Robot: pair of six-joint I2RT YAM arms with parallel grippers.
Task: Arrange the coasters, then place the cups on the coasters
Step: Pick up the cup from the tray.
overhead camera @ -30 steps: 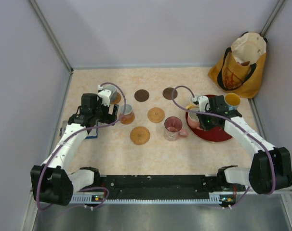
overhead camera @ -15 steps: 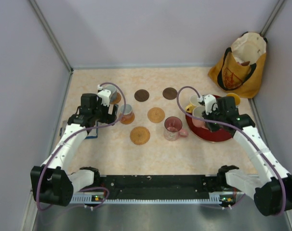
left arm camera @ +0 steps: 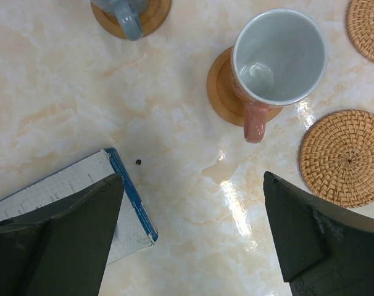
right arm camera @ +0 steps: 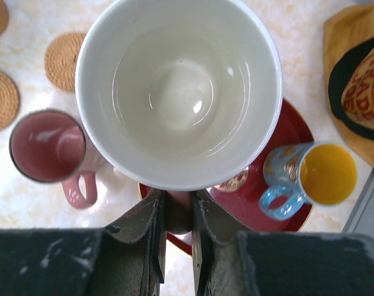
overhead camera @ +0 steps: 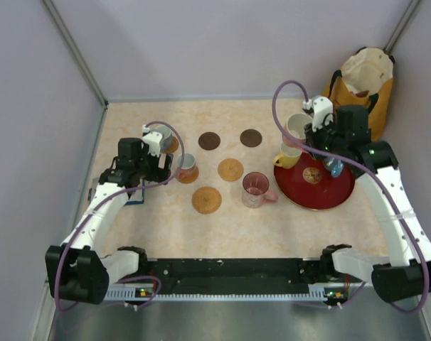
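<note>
Your right gripper (right arm camera: pixel 176 213) is closed on the pink handle of a white-lined ceramic mug (right arm camera: pixel 178 92), upright above the far-left rim of the round red tray (overhead camera: pixel 336 195). The nearest bare dark brown round coaster (overhead camera: pixel 251 138) lies leftward, near the table's far edge, so the right arm is nearer. The left gripper (left arm camera: pixel 192 185) hangs fully spread and empty.

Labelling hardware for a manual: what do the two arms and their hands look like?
The left arm and right arm have white links and black joints. A purple cable loops to each wrist. The left hand and right hand each have two dark, wedge-shaped fingers.
</note>
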